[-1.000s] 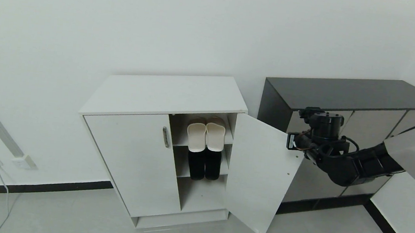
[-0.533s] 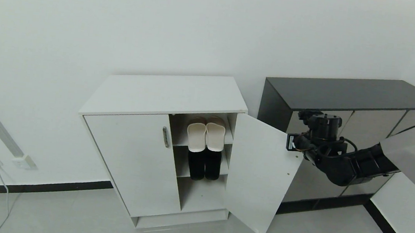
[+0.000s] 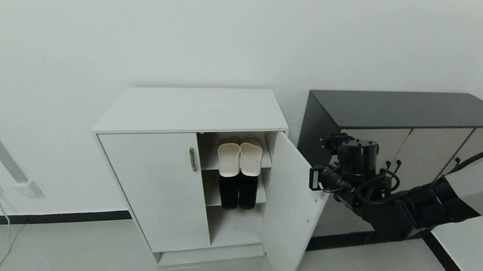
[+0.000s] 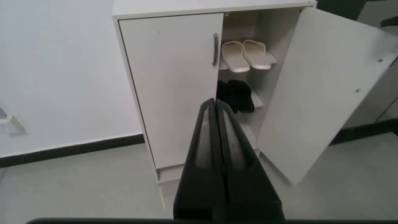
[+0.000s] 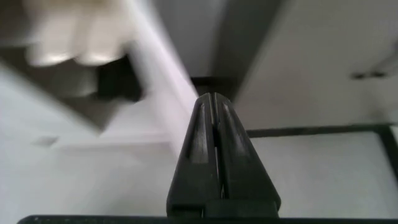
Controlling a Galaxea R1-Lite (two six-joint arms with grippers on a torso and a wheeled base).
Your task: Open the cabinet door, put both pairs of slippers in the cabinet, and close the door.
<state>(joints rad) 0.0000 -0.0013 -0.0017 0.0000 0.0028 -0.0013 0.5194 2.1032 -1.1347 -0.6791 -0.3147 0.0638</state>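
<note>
left gripper (image 4: 216,107): black fingers pressed together, nothing held; parked in front of the cabinet, well apart from it.
right gripper (image 5: 214,102): fingers closed flat on each other, empty; in the head view it sits at the outer face of the open door near its free edge. Actual contact is hidden by the panel.
white flat-panel right door (image 3: 292,203): roughly half shut, free edge pointing out toward the robot.
white 2-door wooden cabinet (image 3: 190,107): left door (image 3: 156,180) shut.
cream foam slippers (image 3: 239,157): 1 pair on the upper shelf, toes out.
black slippers (image 3: 238,191): 1 pair on the shelf below, directly under the cream pair. Both pairs stowed.
dark grey sideboard (image 3: 406,108): just right of the cabinet, behind the arm.
risk: closed fingers only push, so they could skid off the free edge and leave the door ajar. Toes near the shelf fronts could block the last bit of travel.
change: vs 1.0 s ago the door has swung well inward and the right arm has followed it left. Slippers unmoved.
</note>
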